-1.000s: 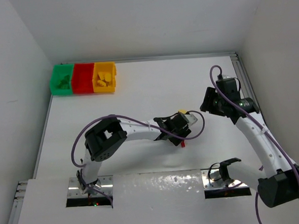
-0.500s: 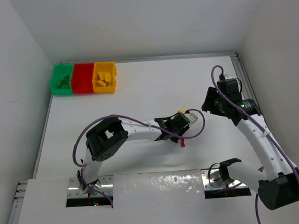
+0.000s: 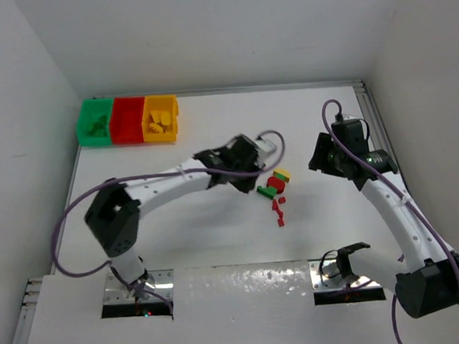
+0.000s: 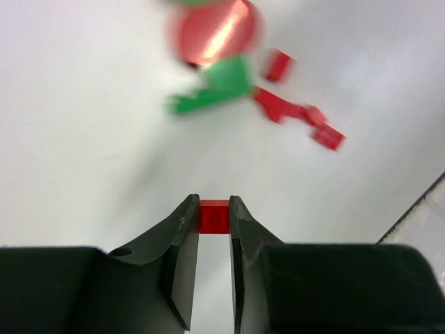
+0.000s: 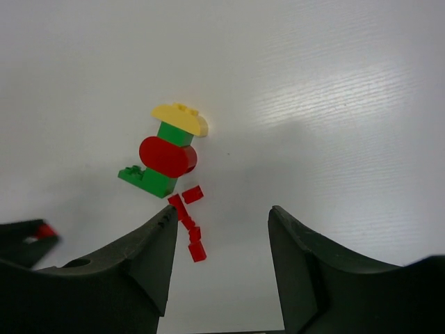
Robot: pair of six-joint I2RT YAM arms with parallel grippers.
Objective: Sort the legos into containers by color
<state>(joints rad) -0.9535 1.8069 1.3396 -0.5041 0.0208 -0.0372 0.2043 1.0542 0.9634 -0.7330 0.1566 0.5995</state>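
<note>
Compared with a second ago, the left arm (image 3: 149, 191) has been swung away from the loose legos (image 3: 275, 186) and its elbow has been carried to the left. The left gripper (image 4: 213, 203) has been lifted up and to the left of them, so the heap it covered before is now exposed on the table (image 3: 211, 126). Its fingers, which stood apart a second ago, are now clamped on one small red brick (image 4: 214, 217), held clear of the tabletop. The right arm (image 3: 395, 208) is found almost where it was.

Three bins are counted, joined in a row at the far left corner: one green bin (image 3: 94, 122), one red bin (image 3: 127, 120) and one yellow bin (image 3: 161, 118). Green pieces are seen in the first and yellow pieces in the third. What lies in the red bin cannot be made out.

On the table, in the cluster between the two grippers, one yellow piece (image 5: 181, 118), two green pieces (image 5: 147, 181) and one round red piece (image 5: 167, 156) are counted, touching one another. Five small red bits (image 5: 192, 194) are scattered just beside them on the near side.

The right gripper (image 5: 222, 212) is held above the table to the right of the cluster. Its fingers are spread apart and nothing is gripped between them.
</note>
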